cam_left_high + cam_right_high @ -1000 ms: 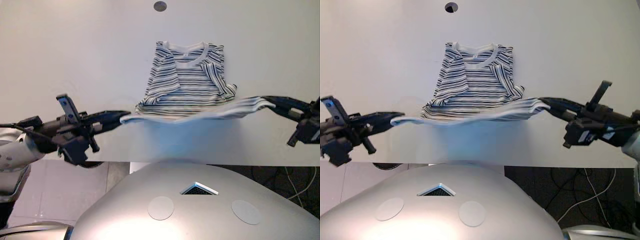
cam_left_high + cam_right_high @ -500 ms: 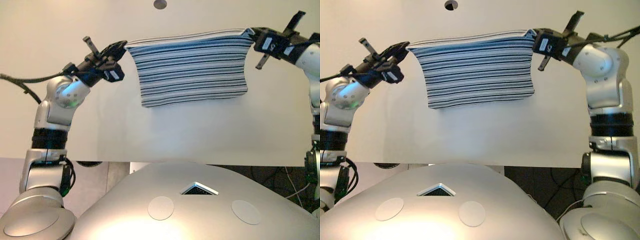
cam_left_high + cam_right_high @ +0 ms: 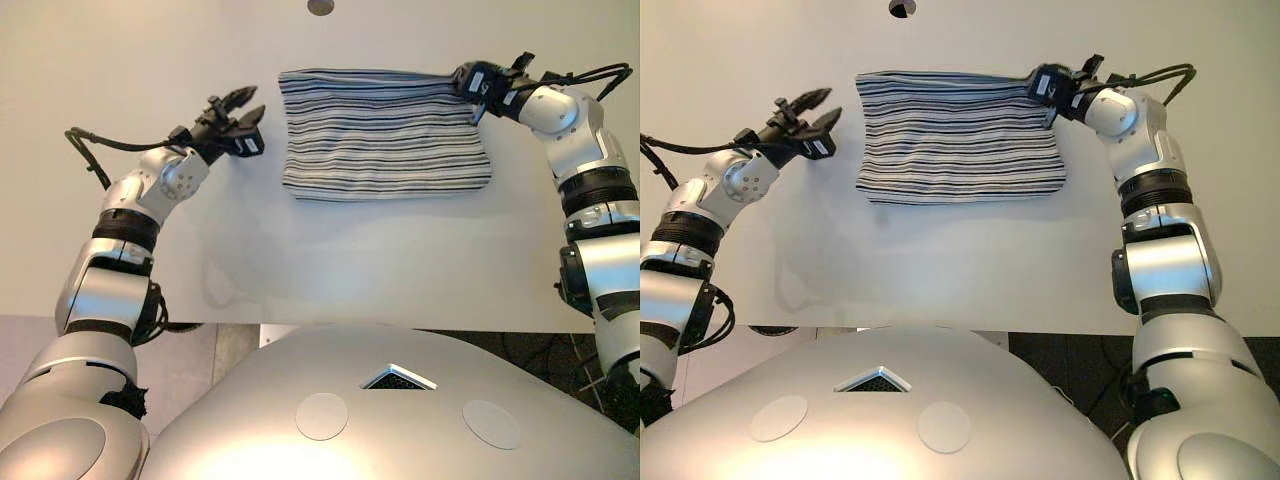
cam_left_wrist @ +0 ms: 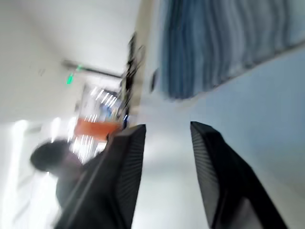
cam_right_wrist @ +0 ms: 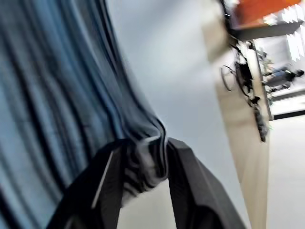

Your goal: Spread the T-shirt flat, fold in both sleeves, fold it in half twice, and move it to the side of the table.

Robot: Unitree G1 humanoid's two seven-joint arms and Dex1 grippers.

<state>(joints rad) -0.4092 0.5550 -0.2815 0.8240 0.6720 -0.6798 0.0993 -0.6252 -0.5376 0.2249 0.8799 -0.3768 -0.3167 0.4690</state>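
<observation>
The T-shirt (image 3: 385,135) lies folded on the table (image 3: 320,260), about midway between the two arms and nearer the table's far edge than its near one; beyond it, at the far edge, sits a round spot (image 3: 320,7); the left gripper (image 3: 247,102) is just left of the shirt's far left corner, apart from the cloth, fingers spread with nothing between them; the right gripper (image 3: 462,78) is at the shirt's far right corner, the cloth pinched between its fingers.

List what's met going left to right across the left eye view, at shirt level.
Black two-finger left claw, open and clear of the cloth → folded blue-and-white striped fabric T-shirt lying on the table → black right claw, shut on the shirt's far right corner.
</observation>
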